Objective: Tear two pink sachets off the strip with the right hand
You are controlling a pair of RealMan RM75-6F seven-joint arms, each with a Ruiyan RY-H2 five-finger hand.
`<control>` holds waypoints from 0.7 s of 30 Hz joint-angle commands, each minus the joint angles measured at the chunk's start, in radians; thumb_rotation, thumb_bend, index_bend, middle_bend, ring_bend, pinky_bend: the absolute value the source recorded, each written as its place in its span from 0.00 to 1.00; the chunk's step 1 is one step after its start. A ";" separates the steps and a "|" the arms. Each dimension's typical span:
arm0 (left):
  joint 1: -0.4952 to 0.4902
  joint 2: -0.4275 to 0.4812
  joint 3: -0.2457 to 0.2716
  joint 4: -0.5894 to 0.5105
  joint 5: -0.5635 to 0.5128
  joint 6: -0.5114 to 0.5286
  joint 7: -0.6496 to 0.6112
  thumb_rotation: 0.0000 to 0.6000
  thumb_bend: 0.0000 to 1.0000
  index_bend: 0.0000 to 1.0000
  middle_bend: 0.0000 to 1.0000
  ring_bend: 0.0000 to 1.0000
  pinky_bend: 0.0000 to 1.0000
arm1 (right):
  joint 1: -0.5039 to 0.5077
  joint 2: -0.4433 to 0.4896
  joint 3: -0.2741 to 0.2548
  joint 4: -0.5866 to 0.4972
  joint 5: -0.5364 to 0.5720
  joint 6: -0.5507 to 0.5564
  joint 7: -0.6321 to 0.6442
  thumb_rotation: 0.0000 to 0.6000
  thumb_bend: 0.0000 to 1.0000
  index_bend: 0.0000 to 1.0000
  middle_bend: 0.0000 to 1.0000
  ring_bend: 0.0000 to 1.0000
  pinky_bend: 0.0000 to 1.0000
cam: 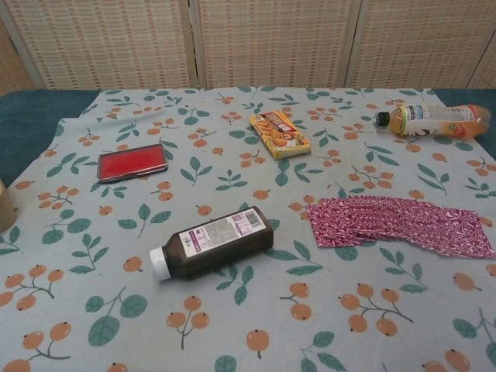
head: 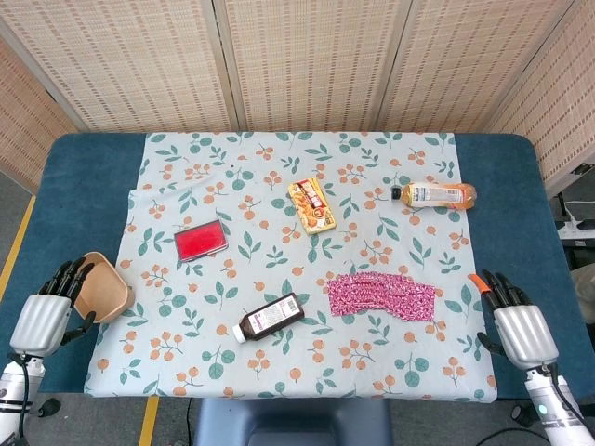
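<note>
**Desk:** Nearest the chest camera, what have we got?

**Photographer:** Dark brown bottle [cam: 211,242] with a white cap, on its side near the front edge of the patterned cloth [head: 232,167], cap toward the front-left corner. It plays no part in the job.

**Desk:** And the sachets?

**Photographer:** Pink strip of sachets [head: 382,295] lies flat on the right half of the cloth, toward the front, just right of the bottle. Its long axis runs roughly left to right, parallel to the front edge, with the far end sloping slightly toward the front-right corner. No sachet looks torn off yet.

**Desk:** Which hand is closer?

**Photographer:** Right hand [head: 513,316], clearly. It sits off the cloth at the table's [head: 521,186] front-right edge, so the strip lies to its left and slightly ahead, the strip's right end being the near one. Left hand [head: 51,302] is at the front-left edge, well apart from the strip, across the whole cloth.

**Desk:** State of the hands?

**Photographer:** Right hand holds nothing, fingers extended and slightly apart, pointing toward the far edge. Left hand rests against a tan bowl [head: 104,288], fingers lying along its rim; whether it actually grips it, I cannot tell.

**Desk:** So the move?

**Photographer:** My judgement: the right hand must travel leftward to the strip's near end.
</note>
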 commanded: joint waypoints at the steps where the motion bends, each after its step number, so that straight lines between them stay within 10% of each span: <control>1: -0.001 0.000 0.001 -0.002 0.002 0.000 0.003 1.00 0.37 0.01 0.02 0.03 0.30 | -0.003 0.000 -0.002 0.001 -0.002 0.003 0.001 1.00 0.14 0.00 0.00 0.00 0.20; 8: 0.002 0.000 0.004 -0.006 0.011 0.010 0.008 1.00 0.37 0.01 0.02 0.03 0.30 | 0.011 0.009 -0.020 -0.008 -0.010 -0.044 -0.008 1.00 0.23 0.00 0.03 0.00 0.21; 15: -0.001 -0.002 -0.002 0.006 -0.013 -0.013 0.003 1.00 0.37 0.01 0.02 0.04 0.30 | 0.037 -0.061 -0.010 0.079 0.012 -0.093 -0.063 1.00 0.78 0.00 0.57 0.47 0.71; 21: 0.013 0.009 -0.003 -0.019 0.006 0.032 0.007 1.00 0.37 0.01 0.02 0.04 0.30 | 0.079 -0.106 -0.026 0.112 0.045 -0.210 -0.090 1.00 0.98 0.00 0.69 0.58 0.82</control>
